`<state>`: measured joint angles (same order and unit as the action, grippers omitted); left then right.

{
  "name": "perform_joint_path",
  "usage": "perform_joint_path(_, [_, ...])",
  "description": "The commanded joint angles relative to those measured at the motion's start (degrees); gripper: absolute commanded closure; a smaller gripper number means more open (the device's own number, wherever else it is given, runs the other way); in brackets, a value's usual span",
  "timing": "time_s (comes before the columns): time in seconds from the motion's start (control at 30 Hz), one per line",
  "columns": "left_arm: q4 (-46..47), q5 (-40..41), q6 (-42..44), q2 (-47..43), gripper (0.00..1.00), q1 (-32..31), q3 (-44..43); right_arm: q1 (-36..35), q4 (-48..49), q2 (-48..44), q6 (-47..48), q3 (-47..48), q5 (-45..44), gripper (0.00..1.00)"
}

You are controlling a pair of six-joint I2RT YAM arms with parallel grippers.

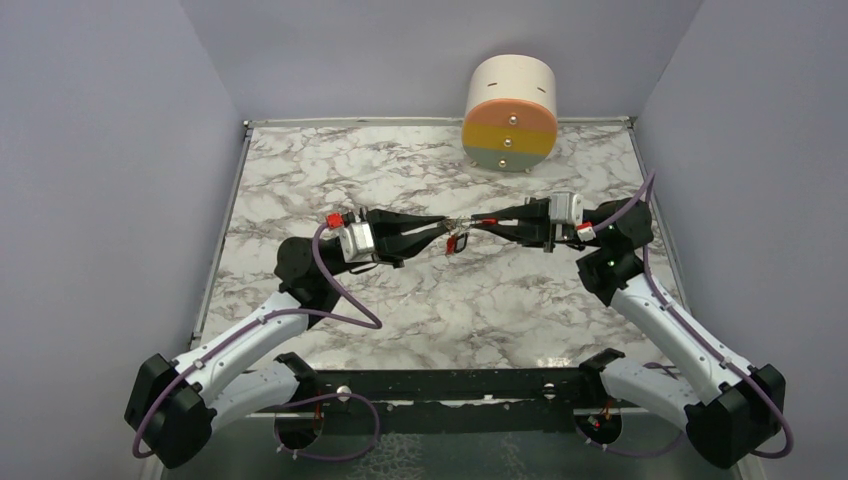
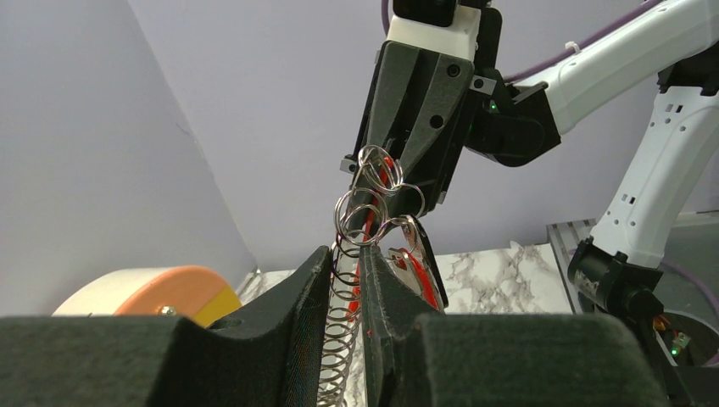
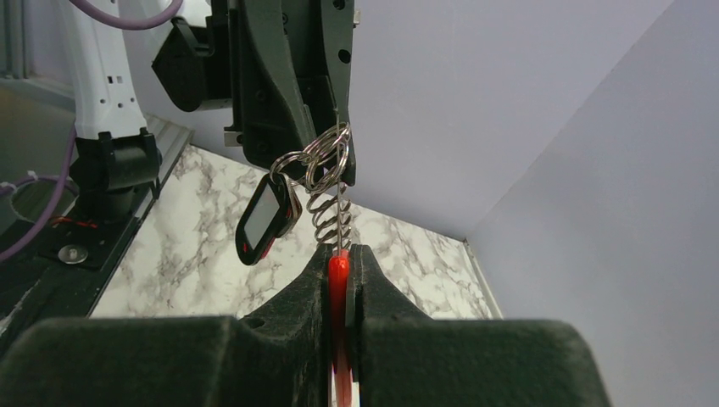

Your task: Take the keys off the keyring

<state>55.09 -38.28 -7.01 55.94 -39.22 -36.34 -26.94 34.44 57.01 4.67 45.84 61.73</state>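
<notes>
Top external view: both arms are facing tip to tip above the middle of the marble surface [image 1: 330,170], and the keyring [image 1: 462,225] is spanning the gap between them.
Left claw [image 1: 445,229]: standing narrow, gripping the keyring's wire coil [image 2: 337,326].
Right claw [image 1: 481,222]: pinching fully closed on a thin red piece [image 3: 339,270], showing edge-on; key or clip cannot be told.
Rings [image 2: 373,197]: bunching between the two tips.
Dark red-rimmed tag [image 3: 267,216]: hanging from the rings on the near side.
</notes>
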Motion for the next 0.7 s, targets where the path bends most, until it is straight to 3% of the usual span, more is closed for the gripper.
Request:
perform_joint_path(0.0, [4.32, -2.69, -1.74, 0.48, 0.79, -0.19, -1.03, -0.22, 2.75, 1.00, -1.65, 1.55, 1.86, 0.98])
perform_joint_path(0.23, [4.94, -2.42, -1.08, 1.18, 0.79, -0.17, -0.63, -0.22, 4.04, 2.82, -3.52, 2.13, 5.17, 0.98])
perform_joint_path(0.67, [0.28, 7.57, 4.06, -0.77, 0.74, -0.04, 0.57, -0.22, 3.88, 3.54, -3.54, 2.83, 7.07, 0.98])
